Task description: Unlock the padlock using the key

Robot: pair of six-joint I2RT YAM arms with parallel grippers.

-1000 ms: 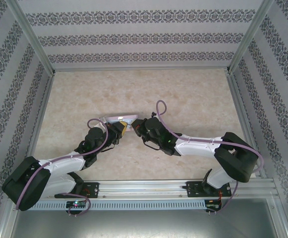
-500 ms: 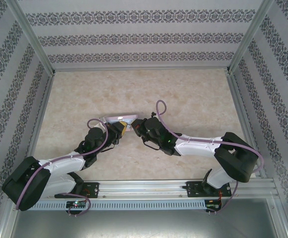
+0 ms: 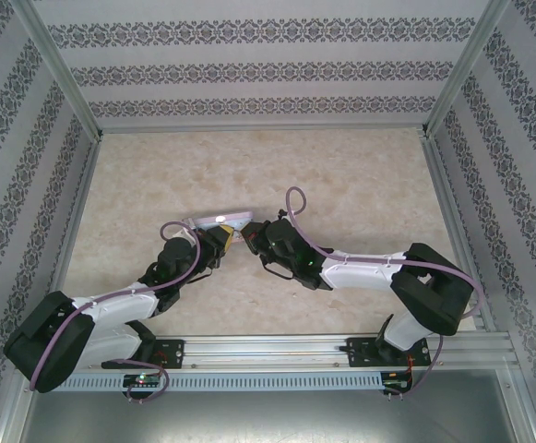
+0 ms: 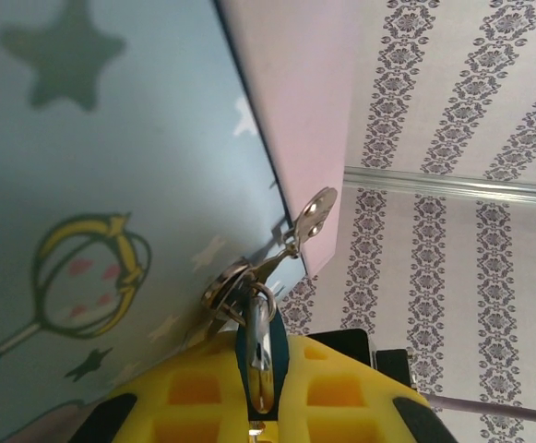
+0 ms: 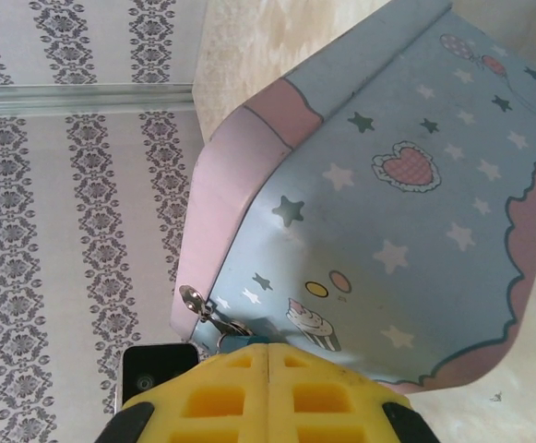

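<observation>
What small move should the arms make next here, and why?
Probably a slight twist of the right gripper, if it is pinching a key in the lock. It is shut at the tin box's edge, beside a metal clasp, while the left gripper clamps the padlock steady.

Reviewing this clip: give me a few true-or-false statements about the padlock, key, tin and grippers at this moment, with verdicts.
1. The left gripper is shut on the blue-teal padlock. True.
2. The right gripper stands wide open. False: its yellow pads are pressed together.
3. The tin sits against the far wall, away from both arms. False: it is mid-table, with both grippers at it.
4. A small silvery clasp is fixed at the tin's pink side. True.
</observation>
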